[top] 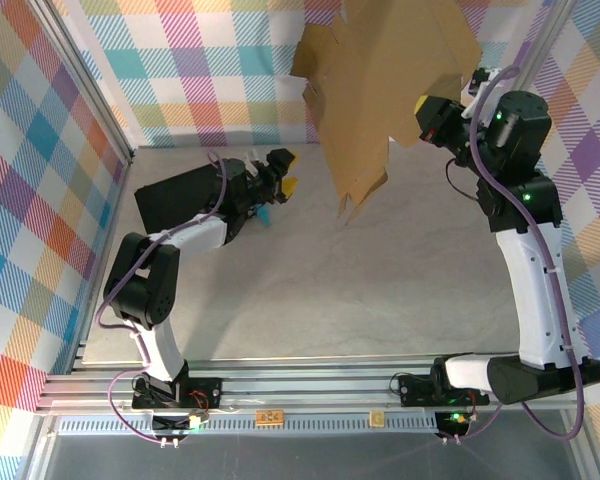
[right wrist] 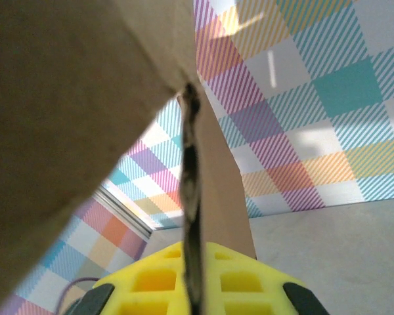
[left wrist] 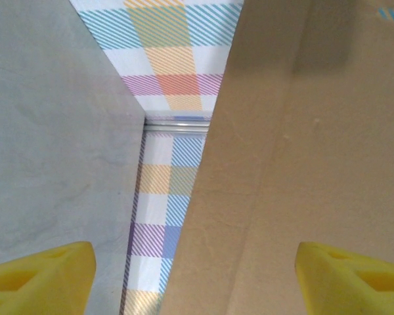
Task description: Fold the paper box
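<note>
One edge of the paper box (top: pixel 390 70) sits pinched by right claw (top: pixel 421 107) (left claw (top: pixel 287 172) gapes nearby).

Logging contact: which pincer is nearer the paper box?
Right. The right pincer grips the paper box by its edge; the left pincer is open, off to its left by the black case.

The paper box (top: pixel 380 90) is up in the air over the far part of the table (top: pixel 380 290), and the back wall (top: pixel 210 70) stands behind it. At the right edge of the box is the right gripper (top: pixel 423 108); this edge sits between its fingers. To the left of the box, lower down, is the left gripper (top: pixel 286 172). Further left of the box, the case (top: pixel 170 200) lies flat on the table, partly under the left arm.
</note>
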